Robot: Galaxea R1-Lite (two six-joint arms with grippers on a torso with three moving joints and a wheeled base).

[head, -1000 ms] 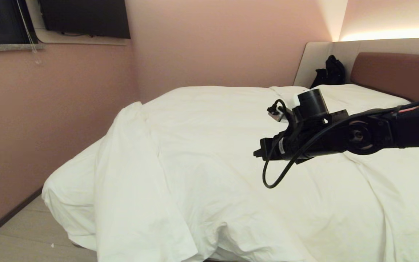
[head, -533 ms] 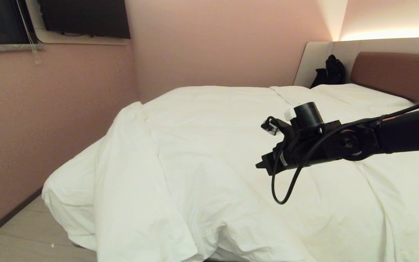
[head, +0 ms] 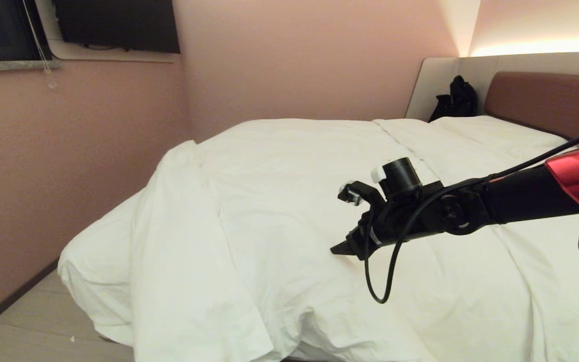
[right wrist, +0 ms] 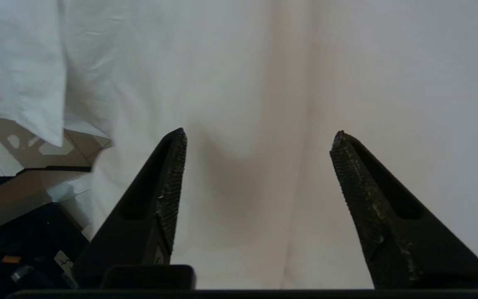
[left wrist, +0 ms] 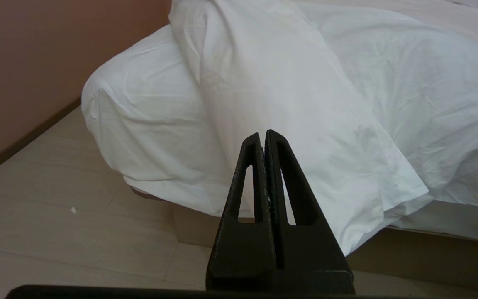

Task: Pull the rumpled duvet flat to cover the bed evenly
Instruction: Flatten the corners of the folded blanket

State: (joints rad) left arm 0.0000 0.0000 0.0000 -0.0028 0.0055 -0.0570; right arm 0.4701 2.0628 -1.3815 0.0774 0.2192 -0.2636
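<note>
Duvet: a thick white duvet [head: 289, 201] fills the centre and lower part of the head view, spread over the bed [head: 546, 100] with soft creases; one fold runs down its left side and its near edge hangs over the near long side of the bed.
Bed: its reddish-brown headboard sits at the upper right of the head view, with a beige side panel [head: 435, 85] just left of it.
Right gripper: the right gripper [head: 342, 247] reaches in from the right edge of the head view, just above the middle of the duvet; its two black fingers are spread wide with nothing between them.
Left gripper: the left gripper [left wrist: 266, 137] shows only in its own wrist view, fingers pressed together and empty, pointing at the duvet's hanging corner.
Black bag: a dark bag [head: 455, 98] leans against the side panel.
Floor: pale floor [head: 33, 332] lies at the lower left.
</note>
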